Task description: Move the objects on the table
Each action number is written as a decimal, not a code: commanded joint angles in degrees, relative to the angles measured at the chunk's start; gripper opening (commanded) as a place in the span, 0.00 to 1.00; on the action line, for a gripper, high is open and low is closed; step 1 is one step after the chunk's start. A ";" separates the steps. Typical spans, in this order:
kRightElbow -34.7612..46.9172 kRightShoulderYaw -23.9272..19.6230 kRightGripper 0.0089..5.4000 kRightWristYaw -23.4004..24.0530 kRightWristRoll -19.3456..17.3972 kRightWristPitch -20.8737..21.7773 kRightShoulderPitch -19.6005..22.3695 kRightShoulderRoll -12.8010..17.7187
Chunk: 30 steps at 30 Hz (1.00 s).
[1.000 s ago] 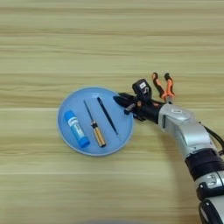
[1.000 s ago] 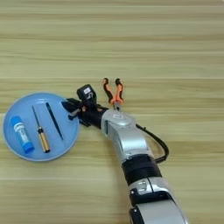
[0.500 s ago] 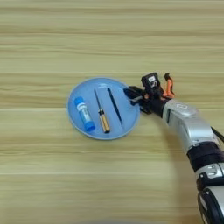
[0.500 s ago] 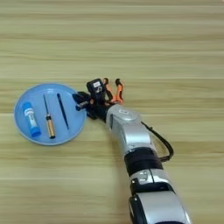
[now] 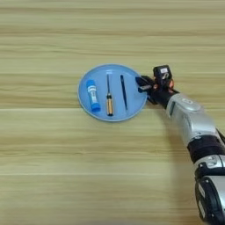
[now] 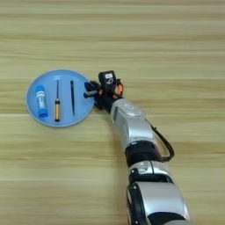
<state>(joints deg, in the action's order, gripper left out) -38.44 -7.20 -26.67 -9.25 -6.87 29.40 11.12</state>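
Only scraps of the orange-and-black-handled needle-nose pliers (image 6: pixel 118 88) showed right of centre, behind the black-fingered gripper (image 5: pixel 143 84), whose finger gap was too dark to read. The silver forearm (image 5: pixel 193 125) ran off the lower right corner.

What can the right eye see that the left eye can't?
The right eye view shows more of the arm's lower parts, its black joint and big silver shell, plus more bare table to the right. Only the left eye view shows extra table to the left of the round light-blue plate. Both show the plate holding the blue-and-white capped tube, the amber-handled screwdriver and the thin black stick side by side, and the right gripper at the plate's right rim. The orange pliers handles peek out behind the gripper.
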 commanded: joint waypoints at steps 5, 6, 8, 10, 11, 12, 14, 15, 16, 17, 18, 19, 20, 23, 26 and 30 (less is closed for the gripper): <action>-0.33 -1.09 0.07 1.34 -0.18 3.50 6.58 1.60; -0.83 -1.18 0.07 1.52 -0.10 3.67 6.72 1.77; -1.79 -1.35 0.07 1.89 0.06 3.95 7.01 2.07; -2.62 -1.35 0.07 2.17 0.29 4.31 7.22 2.31; -2.99 -1.26 0.07 2.29 0.47 4.54 7.28 2.39; -3.30 -0.99 0.07 2.31 0.84 4.83 7.24 2.46; -3.62 -0.54 0.12 2.28 1.45 5.31 7.11 2.47; -3.80 -0.45 0.14 2.28 1.68 5.55 7.08 2.44; -3.95 -0.45 0.17 2.28 1.78 5.71 7.09 2.43; -4.07 -0.45 0.19 2.29 1.85 5.85 7.11 2.44; -4.22 -0.44 0.21 2.32 1.87 6.04 7.16 2.47; -4.24 -0.41 0.23 2.36 1.88 6.14 7.20 2.51; -4.25 -0.40 0.25 2.39 1.90 6.24 7.24 2.54; -4.19 -0.44 0.33 2.45 2.07 6.55 7.34 2.63; -3.87 -0.56 0.42 2.69 2.23 7.35 7.37 2.66; -3.74 -0.67 0.54 3.28 2.46 9.14 7.53 2.85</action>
<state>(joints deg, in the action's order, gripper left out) -44.97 -7.36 -24.22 -6.93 -0.39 31.35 12.28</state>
